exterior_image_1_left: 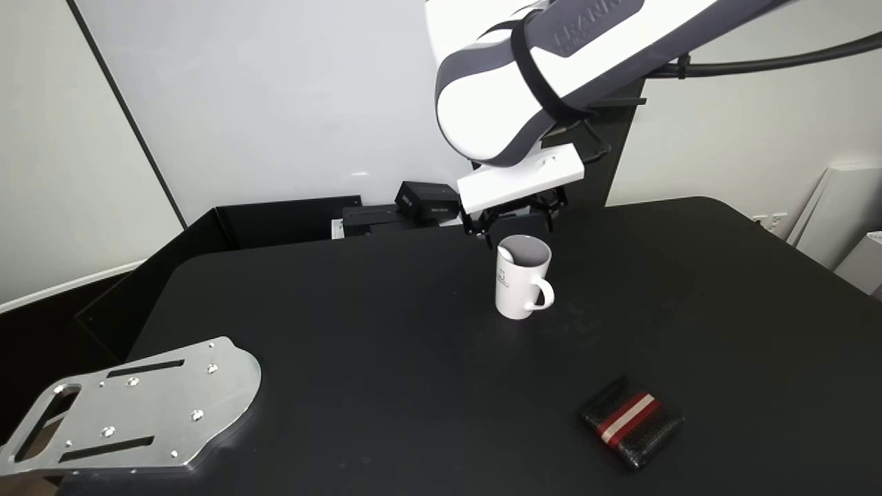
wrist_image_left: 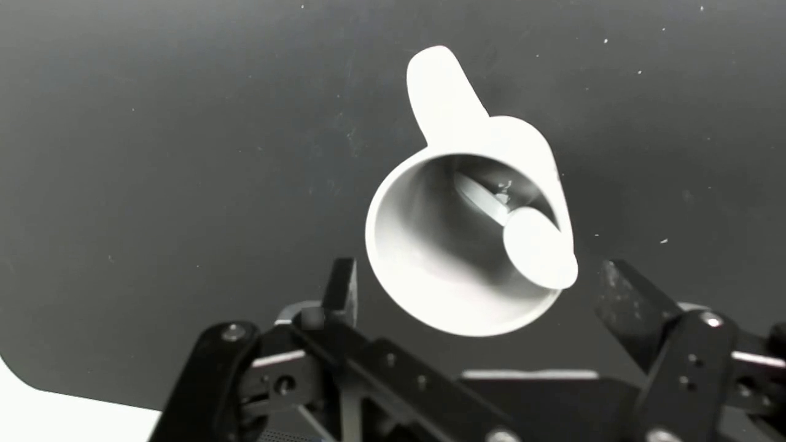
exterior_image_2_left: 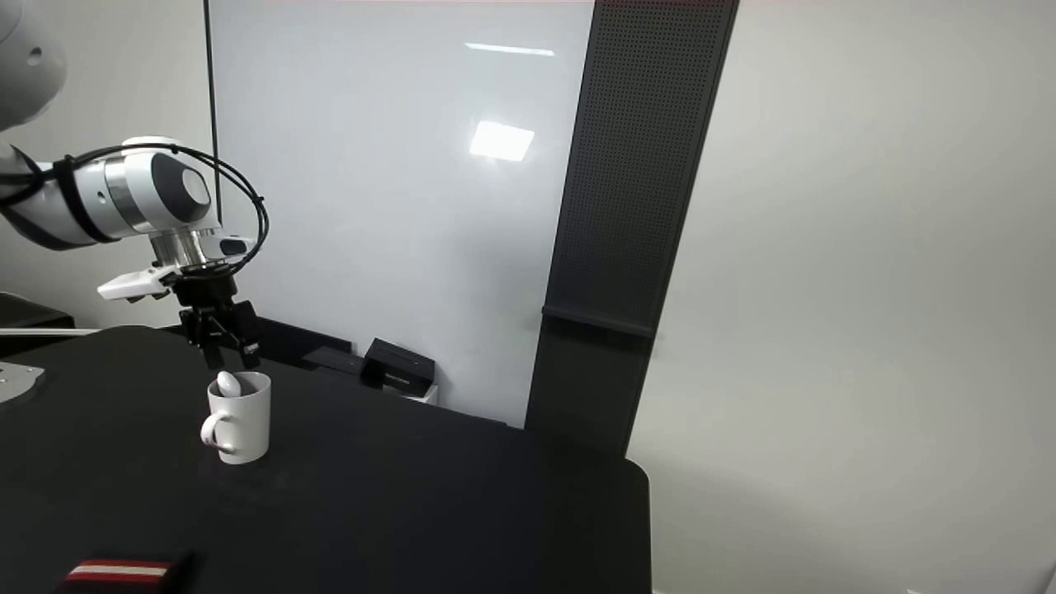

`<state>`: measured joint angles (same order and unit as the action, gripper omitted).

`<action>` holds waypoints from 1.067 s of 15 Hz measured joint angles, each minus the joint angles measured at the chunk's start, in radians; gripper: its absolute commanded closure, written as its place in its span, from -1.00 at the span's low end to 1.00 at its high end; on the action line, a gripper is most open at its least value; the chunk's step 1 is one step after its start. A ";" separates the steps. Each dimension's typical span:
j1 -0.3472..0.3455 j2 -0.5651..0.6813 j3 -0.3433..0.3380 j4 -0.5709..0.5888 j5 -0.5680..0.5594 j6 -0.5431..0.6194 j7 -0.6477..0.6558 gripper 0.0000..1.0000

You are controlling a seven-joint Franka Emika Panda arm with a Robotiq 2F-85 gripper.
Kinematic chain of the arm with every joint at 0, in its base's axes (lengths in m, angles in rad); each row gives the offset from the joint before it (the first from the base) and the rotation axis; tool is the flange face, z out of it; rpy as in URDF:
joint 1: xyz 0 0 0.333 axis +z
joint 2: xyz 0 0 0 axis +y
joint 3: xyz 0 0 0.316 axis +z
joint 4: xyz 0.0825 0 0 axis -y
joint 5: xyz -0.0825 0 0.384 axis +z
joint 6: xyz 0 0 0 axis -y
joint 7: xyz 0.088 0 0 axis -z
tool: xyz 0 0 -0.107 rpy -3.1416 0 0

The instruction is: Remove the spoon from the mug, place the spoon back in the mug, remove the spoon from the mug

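White mug (exterior_image_1_left: 515, 293), one, upright on the black counter (exterior_image_1_left: 379, 358); we record its handle toward the right in an exterior view.

Spoon (wrist_image_left: 539, 248), one, white: in the mug, bowl uppermost and leaning on the rim, its tip just past the edge in the wrist view, stem slanting down inside toward the handle side.

Hand (wrist_image_left: 479, 276), one, black: near the mug's rim, fingers spread wide, gripping nothing. In the wrist view we see a fingertip on either side of the rim, both apart from it, the one at right near the spoon's bowl.

Plate (exterior_image_1_left: 158, 399), grey metal: reaching past the counter's edge at left in an exterior view, with a broad stretch of counter between it and the mug.

Wallet (exterior_image_1_left: 630, 421), black with red and white stripes: lying flat, well apart from the mug, counter showing on every side.

Box (exterior_image_1_left: 427, 200), black: beyond the counter's far edge.
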<state>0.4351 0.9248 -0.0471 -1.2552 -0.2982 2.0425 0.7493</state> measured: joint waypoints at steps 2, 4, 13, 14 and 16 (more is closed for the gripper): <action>0.001 0.003 -0.002 0.002 0.000 -0.001 -0.001 -1.00; 0.001 0.005 -0.003 0.003 0.000 -0.001 -0.002 -1.00; 0.001 0.010 -0.010 0.005 0.000 -0.004 -0.003 -1.00; 0.001 0.010 -0.012 0.005 0.000 -0.004 -0.003 -1.00; 0.001 0.010 -0.015 0.005 0.000 -0.005 -0.003 -1.00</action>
<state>0.4359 0.9346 -0.0619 -1.2505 -0.2982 2.0380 0.7462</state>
